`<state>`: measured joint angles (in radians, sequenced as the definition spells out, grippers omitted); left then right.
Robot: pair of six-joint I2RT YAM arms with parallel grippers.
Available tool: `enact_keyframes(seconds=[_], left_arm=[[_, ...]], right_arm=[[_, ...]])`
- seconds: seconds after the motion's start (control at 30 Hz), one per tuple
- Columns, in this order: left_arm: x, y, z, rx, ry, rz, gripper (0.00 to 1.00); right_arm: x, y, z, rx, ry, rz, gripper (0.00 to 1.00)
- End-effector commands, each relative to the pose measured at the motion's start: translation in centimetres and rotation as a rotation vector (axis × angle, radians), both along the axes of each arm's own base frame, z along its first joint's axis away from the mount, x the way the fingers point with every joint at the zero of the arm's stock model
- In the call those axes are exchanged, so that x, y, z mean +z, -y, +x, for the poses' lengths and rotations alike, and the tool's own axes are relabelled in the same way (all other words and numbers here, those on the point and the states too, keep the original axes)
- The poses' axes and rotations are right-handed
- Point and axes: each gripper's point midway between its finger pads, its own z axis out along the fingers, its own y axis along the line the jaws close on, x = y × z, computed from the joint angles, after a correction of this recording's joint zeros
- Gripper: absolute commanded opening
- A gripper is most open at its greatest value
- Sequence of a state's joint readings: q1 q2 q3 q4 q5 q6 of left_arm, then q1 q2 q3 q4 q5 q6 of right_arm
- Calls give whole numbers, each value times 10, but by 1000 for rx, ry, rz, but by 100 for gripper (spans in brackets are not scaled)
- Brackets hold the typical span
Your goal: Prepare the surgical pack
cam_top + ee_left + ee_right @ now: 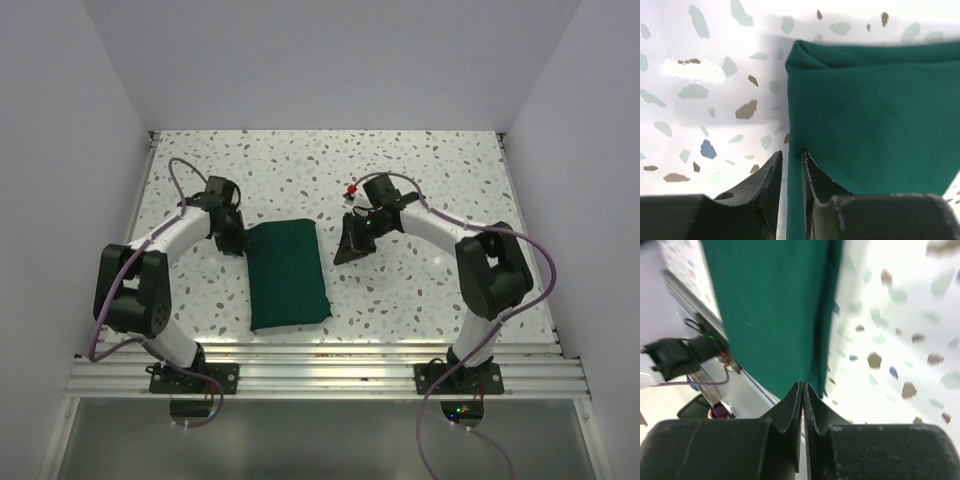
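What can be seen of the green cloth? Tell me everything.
The green cloth is dark green fabric, folded into a flat, layered rectangle with a soft rounded fold at one corner. It lies on the speckled table between the arms. The left gripper straddles its left edge; whether it pinches the cloth cannot be told. The right gripper, shut, sits apart on its right.

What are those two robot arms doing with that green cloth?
They are folding a green cloth on the speckled table. It lies as a folded rectangle between them. The left gripper straddles its left edge. The right gripper is shut with nothing in it, just off the cloth's right side.
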<state>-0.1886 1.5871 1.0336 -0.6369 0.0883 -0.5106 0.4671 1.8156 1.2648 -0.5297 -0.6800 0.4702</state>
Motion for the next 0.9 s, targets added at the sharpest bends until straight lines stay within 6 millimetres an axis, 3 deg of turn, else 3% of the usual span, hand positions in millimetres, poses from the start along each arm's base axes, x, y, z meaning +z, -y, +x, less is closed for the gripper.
enact_keyframes(seconds=[0.0, 0.1, 0.23, 0.37, 0.5, 0.53, 0.6, 0.63, 0.67, 0.87], left_arm=[[6, -8, 20, 11, 22, 38, 25], [-7, -9, 22, 15, -27, 51, 21], [-20, 4, 32, -29, -44, -7, 18], [-21, 21, 60, -68, -37, -53, 18], [-16, 45, 87, -139, -23, -90, 18], [-5, 52, 100, -154, 0, -101, 18], [-14, 68, 108, -196, -22, -116, 18], [-4, 77, 121, -214, 8, -135, 18], [-15, 87, 123, -236, -14, -148, 18], [0, 138, 155, -333, 46, -249, 21]], right_arm=[[-29, 17, -41, 39, -52, -139, 8], [-40, 12, -55, 49, -80, -150, 8], [-54, -1, -60, 46, -108, -157, 8], [-59, -18, -54, 13, -139, -135, 8], [-55, -42, -42, -29, -190, -55, 8], [-57, -46, -40, -46, -212, -54, 8], [-51, -54, -27, -64, -190, -39, 8], [-49, -56, -23, -68, -186, -35, 8], [-49, -57, -20, -76, -191, -41, 9], [-36, -65, -8, -108, -184, -25, 9]])
